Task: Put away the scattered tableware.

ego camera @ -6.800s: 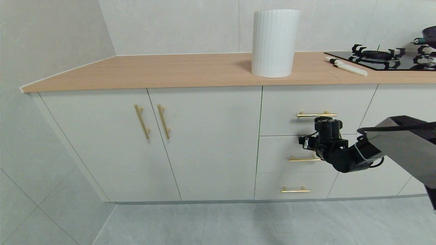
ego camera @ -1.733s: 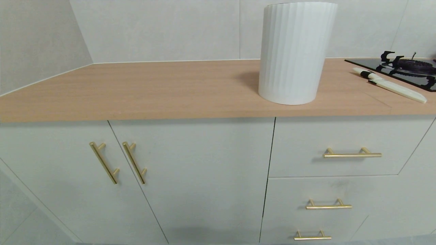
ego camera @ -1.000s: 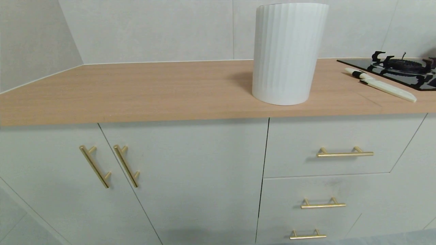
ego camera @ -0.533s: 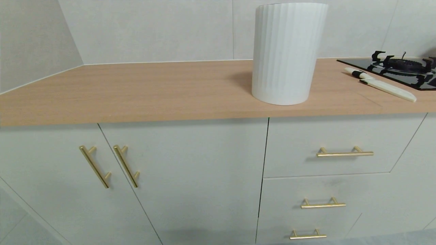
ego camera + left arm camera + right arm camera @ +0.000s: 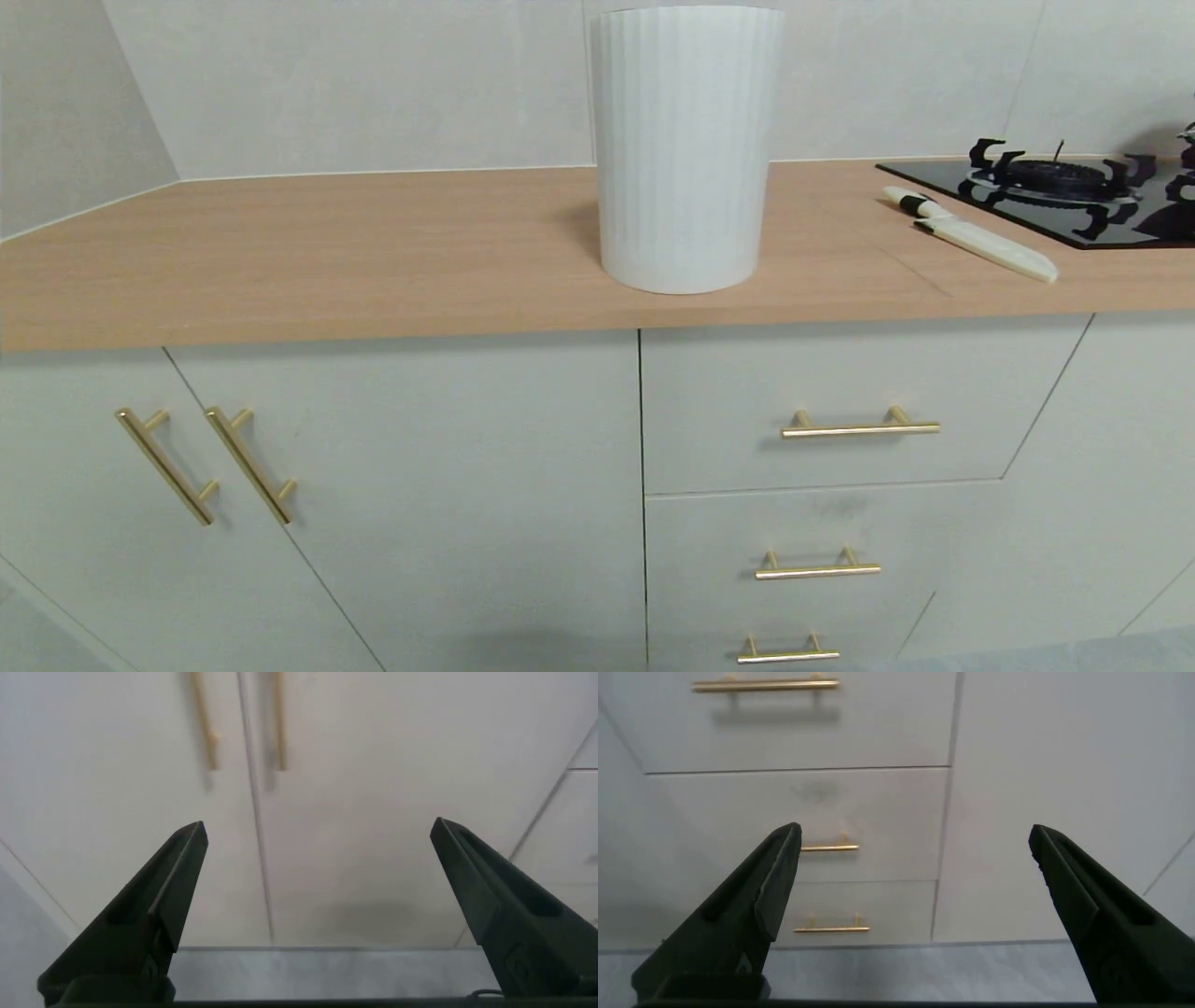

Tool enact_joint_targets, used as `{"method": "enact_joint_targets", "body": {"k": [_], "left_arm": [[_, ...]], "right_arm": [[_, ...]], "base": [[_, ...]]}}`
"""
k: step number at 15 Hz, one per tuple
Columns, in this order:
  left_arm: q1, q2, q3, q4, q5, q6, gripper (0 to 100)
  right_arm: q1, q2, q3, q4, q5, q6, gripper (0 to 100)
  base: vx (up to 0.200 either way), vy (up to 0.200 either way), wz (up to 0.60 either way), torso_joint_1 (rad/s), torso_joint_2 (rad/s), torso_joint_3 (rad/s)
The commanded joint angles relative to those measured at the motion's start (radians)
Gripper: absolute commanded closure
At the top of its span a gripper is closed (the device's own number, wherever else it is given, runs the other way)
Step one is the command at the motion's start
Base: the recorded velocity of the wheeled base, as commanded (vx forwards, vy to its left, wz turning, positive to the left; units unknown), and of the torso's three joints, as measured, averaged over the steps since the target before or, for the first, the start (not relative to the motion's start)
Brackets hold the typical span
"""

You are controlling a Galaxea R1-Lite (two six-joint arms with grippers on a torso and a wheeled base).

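Knife [image 5: 971, 245]: laid flat on the wood-grain countertop [image 5: 373, 252], above the drawers [image 5: 812, 523] faced by the right pincer [image 5: 914, 832]; pale blade, dark band at the handle.
Right pincer: jaws spread wide, nothing held, apart from the drawer fronts.
Left pincer [image 5: 318, 829]: released and empty; two blurred gold door handles [image 5: 207, 728] ahead.
Room: bare board between the knife and the ribbed white canister [image 5: 686, 149].
Cut off: black hob [image 5: 1055, 187], at the frame edge.
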Motion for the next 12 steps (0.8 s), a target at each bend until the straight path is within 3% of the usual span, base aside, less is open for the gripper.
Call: {"method": "enact_joint_targets", "body": {"k": [1,8,11,12], "left_arm": [[0.0,0.0,0.0,0.0,0.001,0.0,0],[0.0,0.0,0.0,0.0,0.001,0.0,0],[0.0,0.0,0.0,0.0,0.001,0.0,0],[0.0,0.0,0.0,0.0,0.001,0.0,0]], "right_arm": [[0.0,0.002,0.0,0.0,0.0,0.0,0],[0.0,0.002,0.0,0.0,0.0,0.0,0],[0.0,0.002,0.0,0.0,0.0,0.0,0],[0.0,0.002,0.0,0.0,0.0,0.0,0]], "base": [[0.0,0.0,0.0,0.0,0.0,0.0],[0.0,0.0,0.0,0.0,0.0,0.0],[0.2,0.0,0.0,-0.002,0.0,0.007],[0.0,0.0,0.0,0.0,0.0,0.0]]}}
